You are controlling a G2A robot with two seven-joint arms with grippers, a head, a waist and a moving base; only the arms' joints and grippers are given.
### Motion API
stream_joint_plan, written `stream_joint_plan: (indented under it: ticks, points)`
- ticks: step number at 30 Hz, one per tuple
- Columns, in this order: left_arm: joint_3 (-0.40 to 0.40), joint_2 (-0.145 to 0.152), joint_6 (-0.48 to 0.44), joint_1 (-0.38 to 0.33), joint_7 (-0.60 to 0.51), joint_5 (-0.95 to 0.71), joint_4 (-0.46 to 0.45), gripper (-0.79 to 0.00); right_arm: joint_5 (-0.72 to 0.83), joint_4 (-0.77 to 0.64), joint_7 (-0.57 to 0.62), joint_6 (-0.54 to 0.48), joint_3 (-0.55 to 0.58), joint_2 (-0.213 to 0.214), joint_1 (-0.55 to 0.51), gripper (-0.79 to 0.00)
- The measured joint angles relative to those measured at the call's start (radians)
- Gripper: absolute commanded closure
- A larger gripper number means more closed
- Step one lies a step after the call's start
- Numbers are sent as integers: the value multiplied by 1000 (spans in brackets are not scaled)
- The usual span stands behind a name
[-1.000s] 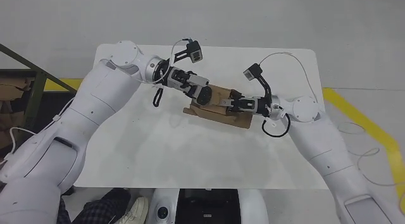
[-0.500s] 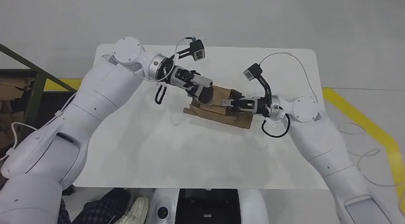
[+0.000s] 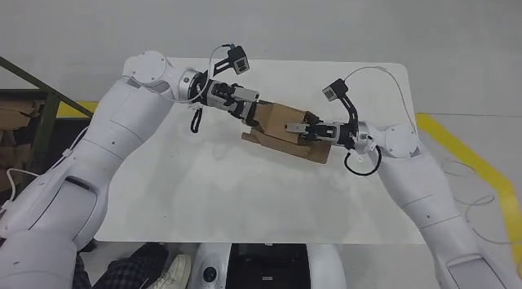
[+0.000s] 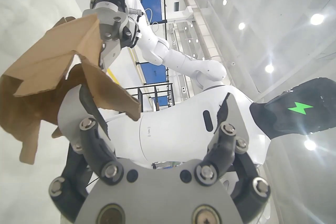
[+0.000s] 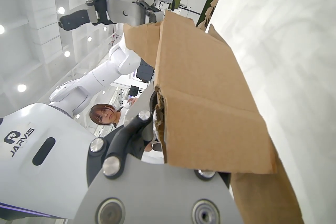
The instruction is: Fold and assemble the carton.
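Observation:
A brown cardboard carton (image 3: 281,117), partly opened with loose flaps, is held a little above the middle of the white table (image 3: 204,191). My right gripper (image 3: 296,128) is shut on the carton's wall near its right end; in the right wrist view that wall (image 5: 199,93) runs between its fingers (image 5: 147,107), one of them hidden behind the card. My left gripper (image 3: 251,108) stands open at the carton's far left end. In the left wrist view one of its fingers (image 4: 86,104) rests against a flap of the carton (image 4: 52,59), and the other is spread wide and free.
A green metal rack (image 3: 37,101) with cardboard scraps stands off the table's left side. A yellow line (image 3: 457,146) crosses the floor to the right. Bare table lies in front of the carton and to its left.
My left gripper has drawn back to the left and farther away, off the carton's top to its end. The carton now stands taller and more opened. My right gripper shifted slightly right.

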Motion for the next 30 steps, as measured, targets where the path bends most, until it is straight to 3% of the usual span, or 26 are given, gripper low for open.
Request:
stream_joint_plan:
  ticks: [30]
  points:
    - [-66,-28,0,12,21,80,19,-785,9,-68,47,1,-56,-9,-29,0]
